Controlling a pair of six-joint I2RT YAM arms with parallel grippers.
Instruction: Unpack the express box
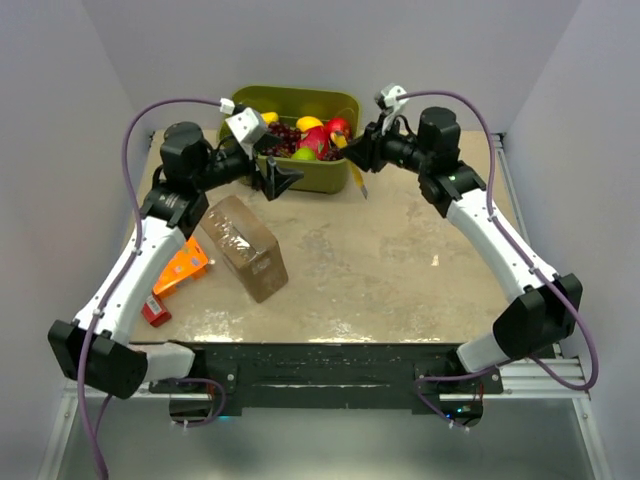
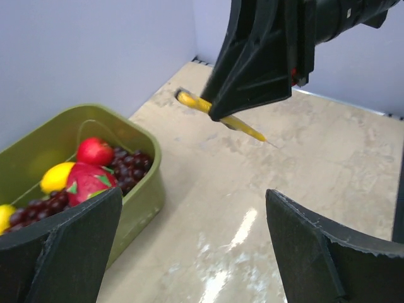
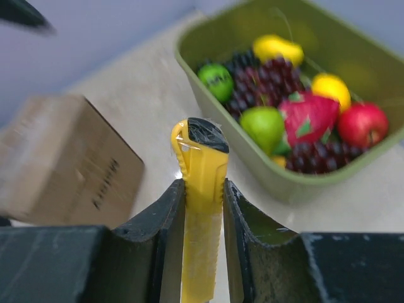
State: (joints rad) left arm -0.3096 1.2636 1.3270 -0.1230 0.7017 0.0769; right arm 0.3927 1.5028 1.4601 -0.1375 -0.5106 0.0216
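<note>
The yellow cutter (image 3: 201,158) is seen pinched between the fingers of the right claw (image 3: 202,189), with its black-capped tip sticking out past the fingertips. That claw is held in the air just in front of the olive-green bin (image 1: 325,178), by the bin's right end. The cutter is slanted down toward the table (image 1: 400,260) but kept clear of it.

The left claw (image 1: 280,182) is spread wide with nothing between its fingers. It is held just in front of the bin's left half, faced toward the right claw across a short gap.

The express box (image 1: 245,248) is found on the table well in front of the bin, toward the left arm's side. It is closed, with a glossy strip of tape along its top, and is turned at an angle to the bin's long wall. It is touched by neither claw.

The bin is filled with fruit: a red apple (image 1: 338,126), a lemon (image 1: 309,123) and dark grapes (image 1: 287,133) can be made out. A flat orange package (image 1: 180,265) is seen farther from the bin than the box, partly under the left arm.
</note>
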